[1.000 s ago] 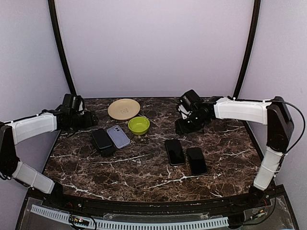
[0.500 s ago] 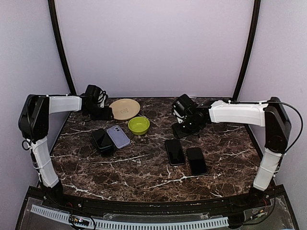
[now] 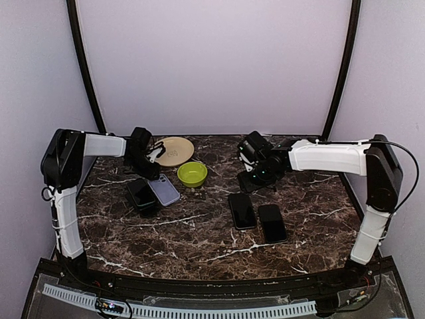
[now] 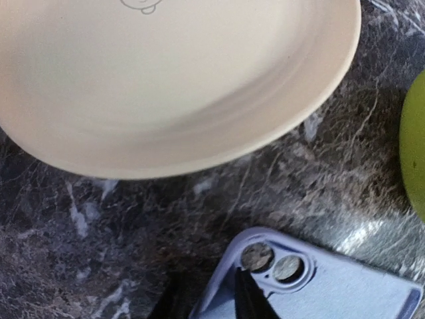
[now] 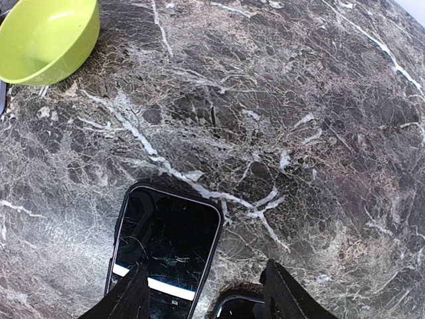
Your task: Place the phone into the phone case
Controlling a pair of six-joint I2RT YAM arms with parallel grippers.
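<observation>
Dark marble table [image 3: 199, 246] is filling the booth, with pale walls closing in at 9, 12 and 3 o'clock. Its near strip, toward 6 o'clock, is lying bare.

Left pincer [image 3: 149, 169] is hanging over the far left part of the table. Its wrist view is looking down on the case's camera corner. Two dark fingertips are showing close together there, so I cannot tell whether the pincer is released or clenched.

Left phone [image 3: 141, 196] is resting raised on a dark stand, its long edge pressing against the case [image 3: 163, 189], which is sitting at its 3 o'clock, open side up and with nothing in it. Plate [image 3: 172, 151] is resting at the case's 12 o'clock; a thin strip of marble is showing between its rim [image 4: 312, 113] and the case corner [image 4: 312, 292]. Bowl [image 3: 192, 174] is sitting just beside the case at 2 o'clock.

Right pincer [image 3: 251, 179] is hovering past the table's middle, released, with its fingers [image 5: 129, 296] spread wide over the top edge of the phone [image 3: 242, 210]. That phone is lying screen up at the pincer's 6 o'clock, well apart from the case. Second phone [image 3: 272, 222] is lying just beside it at 4 o'clock, with open marble running on toward the 3 o'clock edge.
</observation>
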